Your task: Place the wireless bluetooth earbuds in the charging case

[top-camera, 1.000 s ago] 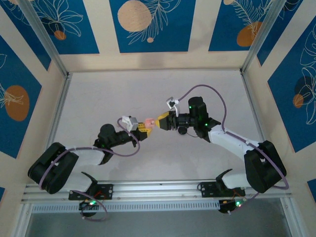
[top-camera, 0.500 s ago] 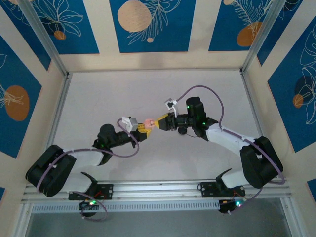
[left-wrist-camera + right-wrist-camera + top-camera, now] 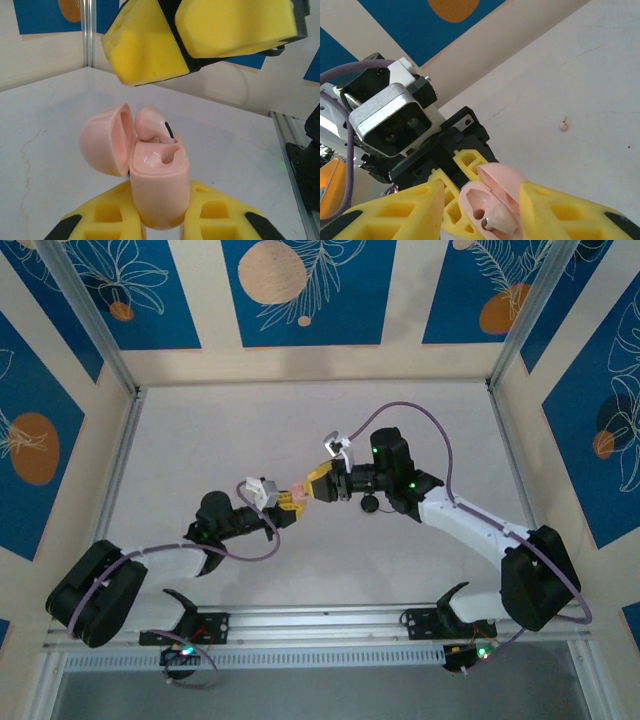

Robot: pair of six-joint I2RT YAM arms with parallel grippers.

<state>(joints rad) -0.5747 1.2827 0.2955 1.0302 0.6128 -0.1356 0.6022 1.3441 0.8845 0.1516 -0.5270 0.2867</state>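
Note:
My left gripper [image 3: 160, 202] is shut on the base of the pink charging case [image 3: 159, 185], which it holds upright with its lid [image 3: 102, 145] swung open to the left. One pale pink earbud [image 3: 150, 125] with a dark tip stands in the case's far slot, partly sticking out. The near slot [image 3: 152, 159] is bare. My right gripper [image 3: 481, 192] hovers over the case, open, with its yellow fingers [image 3: 145, 45] on either side and touching nothing. From above, both grippers meet at the case [image 3: 300, 490] mid-table. A tiny pale earbud-shaped piece [image 3: 563, 125] lies on the table.
The white table [image 3: 230, 430] is walled by blue and cream panels with aluminium rails [image 3: 120, 470] along the sides. The left wrist's camera housing [image 3: 390, 120] looms close behind the case in the right wrist view.
My right gripper has shifted left, closer over the case, and its jaws have widened slightly. The left gripper and the case have hardly moved.

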